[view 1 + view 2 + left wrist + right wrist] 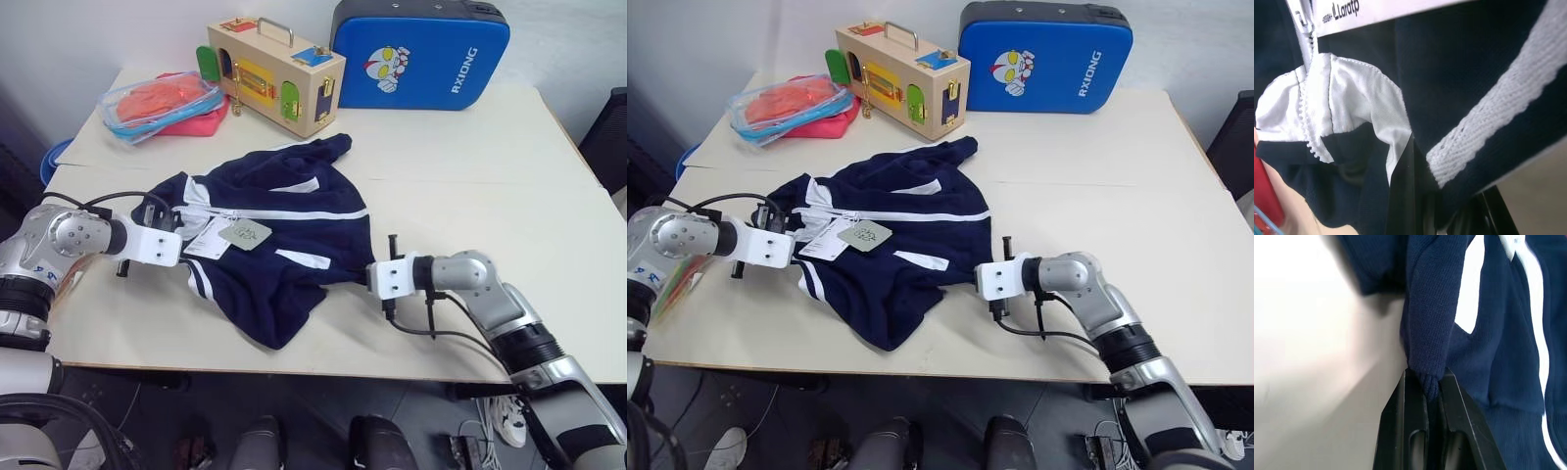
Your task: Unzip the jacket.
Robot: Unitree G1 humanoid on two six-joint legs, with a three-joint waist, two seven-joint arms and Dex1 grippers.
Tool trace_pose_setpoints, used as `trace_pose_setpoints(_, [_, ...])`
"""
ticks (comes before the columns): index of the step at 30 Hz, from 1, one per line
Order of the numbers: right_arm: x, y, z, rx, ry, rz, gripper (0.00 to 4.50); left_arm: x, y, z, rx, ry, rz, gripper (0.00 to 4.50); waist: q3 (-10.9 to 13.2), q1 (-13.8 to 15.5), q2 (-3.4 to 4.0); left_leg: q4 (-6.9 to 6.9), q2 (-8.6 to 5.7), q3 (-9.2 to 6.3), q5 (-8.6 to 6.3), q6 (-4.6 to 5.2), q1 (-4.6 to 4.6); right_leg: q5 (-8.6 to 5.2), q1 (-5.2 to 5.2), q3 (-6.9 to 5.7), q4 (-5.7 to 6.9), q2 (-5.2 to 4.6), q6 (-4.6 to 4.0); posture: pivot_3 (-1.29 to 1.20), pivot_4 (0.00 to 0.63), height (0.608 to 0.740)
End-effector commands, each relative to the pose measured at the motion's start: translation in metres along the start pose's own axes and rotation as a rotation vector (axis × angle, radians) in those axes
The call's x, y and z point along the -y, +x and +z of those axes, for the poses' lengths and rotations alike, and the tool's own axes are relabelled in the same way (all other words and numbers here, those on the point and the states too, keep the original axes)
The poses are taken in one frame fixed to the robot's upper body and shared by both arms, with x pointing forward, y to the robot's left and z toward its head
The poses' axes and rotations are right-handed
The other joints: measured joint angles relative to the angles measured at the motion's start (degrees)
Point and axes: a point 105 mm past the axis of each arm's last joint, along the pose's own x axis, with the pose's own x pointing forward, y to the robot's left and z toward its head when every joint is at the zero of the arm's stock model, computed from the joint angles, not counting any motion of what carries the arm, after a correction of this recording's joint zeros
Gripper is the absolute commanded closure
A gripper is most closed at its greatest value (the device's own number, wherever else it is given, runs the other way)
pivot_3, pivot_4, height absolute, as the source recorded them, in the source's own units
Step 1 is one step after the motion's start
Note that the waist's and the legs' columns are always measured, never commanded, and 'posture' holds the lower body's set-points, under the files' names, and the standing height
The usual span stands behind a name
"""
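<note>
One jacket [274, 245] lies crumpled near the front edge of the tabletop [490, 166], with bare surface to its right and behind it up to one wooden latch box [269, 73], one blue case [421, 54] and one bag of clothes [162, 103]. It is navy with white stripes, its white zipper [1305, 44] apparently still closed, two paper tags [230, 237] on the chest. The left end effector [181, 230] is clamped on the collar end — the right end effector [1432, 382] pinches the hem.
</note>
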Motion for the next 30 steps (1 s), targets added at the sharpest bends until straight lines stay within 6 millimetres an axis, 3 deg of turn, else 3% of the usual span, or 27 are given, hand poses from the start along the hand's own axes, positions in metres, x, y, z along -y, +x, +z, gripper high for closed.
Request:
trace_pose_setpoints(1, [-0.002, -0.042, -0.022, -0.107, 0.023, 0.039, 4.48, 0.003, 0.002, 0.027, 0.116, -0.01, -0.013, 4.5, 0.0, 0.3, 0.0, 0.0, -0.02, -0.02, 0.0, 0.01, 0.0, 0.0, 0.01, 0.0, 0.0, -0.03, 0.0, 0.0, 0.15, 0.74])
trace_pose_setpoints(5, [-0.019, -0.098, -0.048, -0.257, 0.073, 0.108, 4.48, 0.015, 0.005, 0.072, 0.247, 0.017, -0.061, 4.5, 0.0, 1.0, 0.01, 0.02, -0.1, -0.19, -0.05, 0.08, -0.06, 0.0, 0.12, 0.01, -0.1, -0.09, 0.0, 0.0, 0.15, 0.74])
trace_pose_setpoints(8, [-0.031, -0.13, -0.056, -0.326, 0.13, 0.133, 4.48, 0.028, 0.005, 0.101, 0.316, 0.052, -0.101, 4.5, 0.0, 1.1, 0.02, 0.03, -0.1, -0.15, -0.06, 0.11, -0.07, 0.0, 0.12, -0.04, -0.14, -0.1, 0.0, 0.0, 0.15, 0.74])
trace_pose_setpoints(14, [-0.063, -0.165, -0.047, -0.357, 0.262, 0.221, 4.48, 0.064, 0.004, 0.134, 0.39, 0.128, -0.177, 4.5, 0.0, 1.0, 0.06, 0.0, -0.05, -0.04, -0.06, 0.1, -0.04, 0.0, 0.14, 0.0, -0.21, -0.07, 0.0, 0.0, 0.15, 0.74])
trace_pose_setpoints(20, [-0.086, -0.176, -0.033, -0.335, 0.362, 0.257, 4.48, 0.085, 0.003, 0.117, 0.312, 0.234, -0.214, 4.5, 0.0, 1.0, 0.07, -0.02, -0.02, -0.05, -0.06, 0.1, 0.05, 0.0, 0.26, 0.0, -0.33, -0.04, 0.0, 0.0, 0.15, 0.74])
trace_pose_setpoints(25, [-0.084, -0.166, -0.03, -0.308, 0.372, 0.196, 4.48, 0.088, 0.007, 0.102, 0.278, 0.218, -0.195, 4.5, -0.1, 0.7, 0.16, -0.03, 0.0, -0.05, -0.06, 0.1, 0.1, 0.0, 0.28, 0.03, -0.33, -0.03, 0.0, 0.0, 0.15, 0.74])
trace_pose_setpoints(30, [-0.085, -0.153, -0.018, -0.242, 0.403, 0.214, 4.48, 0.087, 0.008, 0.102, 0.294, 0.169, -0.167, 4.5, -0.1, 0.6, 0.24, -0.03, 0.0, -0.05, -0.03, 0.06, 0.18, 0.0, 0.31, 0.05, -0.22, -0.03, 0.0, 0.0, 0.15, 0.74])
